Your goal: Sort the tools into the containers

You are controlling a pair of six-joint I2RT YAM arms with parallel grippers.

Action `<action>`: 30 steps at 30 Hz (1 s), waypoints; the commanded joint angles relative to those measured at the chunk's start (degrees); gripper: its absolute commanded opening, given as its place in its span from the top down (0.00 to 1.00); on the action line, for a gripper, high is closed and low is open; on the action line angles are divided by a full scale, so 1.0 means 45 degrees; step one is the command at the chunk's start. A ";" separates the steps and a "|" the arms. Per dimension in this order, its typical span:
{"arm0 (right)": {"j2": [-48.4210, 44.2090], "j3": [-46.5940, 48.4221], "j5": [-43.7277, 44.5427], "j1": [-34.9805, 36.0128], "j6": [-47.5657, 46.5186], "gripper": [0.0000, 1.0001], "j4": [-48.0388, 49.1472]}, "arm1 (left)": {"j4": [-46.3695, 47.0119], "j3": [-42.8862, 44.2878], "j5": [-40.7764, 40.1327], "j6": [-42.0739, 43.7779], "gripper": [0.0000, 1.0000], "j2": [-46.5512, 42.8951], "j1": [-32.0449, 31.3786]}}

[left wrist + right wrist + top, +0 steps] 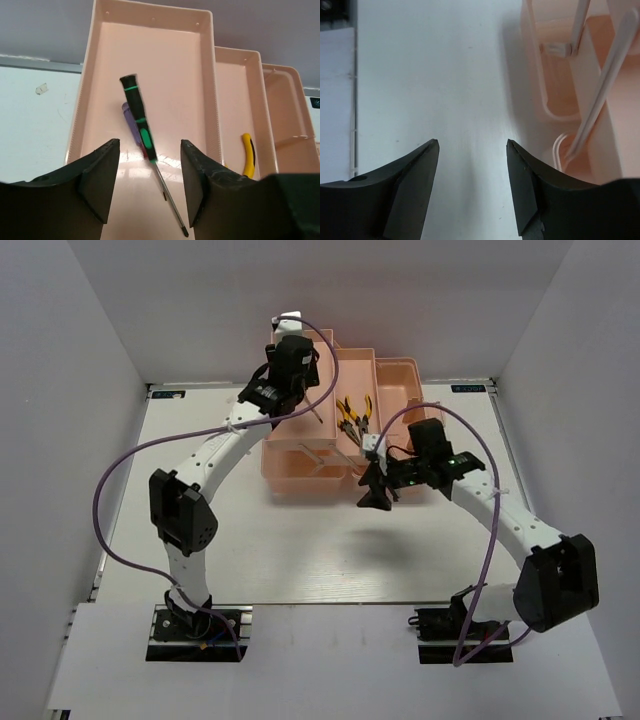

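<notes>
Currently my left gripper [150,145] hangs over the leftmost tray [200,60] of the pink toolbox [300,475], at the far side of the table [445,75]. Its fingers stand apart and clamp nothing. Between them, but touching neither one, I see the green-and-black screwdriver [137,112], handle pointing away from me and its thin shaft running back under the wrist. It crosses over the purple-handled screwdriver [129,120], which lies on the floor of the same tray. The green one looks slightly blurred, so I cannot tell whether it rests flat.

In the middle tray [235,90], just to the right, a yellow pliers handle [247,155] shows past my right-hand finger. The top view shows yellow-handled pliers in that tray. The rightmost tray [290,110] lies beyond it.

My right gripper [472,144] hovers over bare table just in front of the toolbox, near the middle of its front edge. Its fingers are spread too, with only white tabletop between them. The box's pale hinge bars [600,90] run along the right edge of that wrist view.
</notes>
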 commanded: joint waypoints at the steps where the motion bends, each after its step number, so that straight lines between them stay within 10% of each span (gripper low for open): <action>1: 0.0237 0.0136 0.2001 0.1091 -0.0176 0.37 0.2107 | -0.0124 0.0947 0.0809 -0.0166 0.37 -0.0640 0.0183; 8: 0.1506 0.0602 0.4036 0.2636 -0.2053 0.34 0.3441 | -0.0749 0.1517 0.0910 -0.0166 0.27 -0.1360 0.0183; 21: 0.3518 0.0564 0.4721 0.3907 -0.4164 0.40 0.5923 | -0.0726 -1.0824 -0.2060 -0.4263 0.26 -1.2096 0.0183; 30: 0.4456 0.2984 0.1012 0.4396 -0.4594 0.49 0.2214 | -0.3267 -1.5181 -0.0969 -0.8639 0.26 -1.4135 0.0183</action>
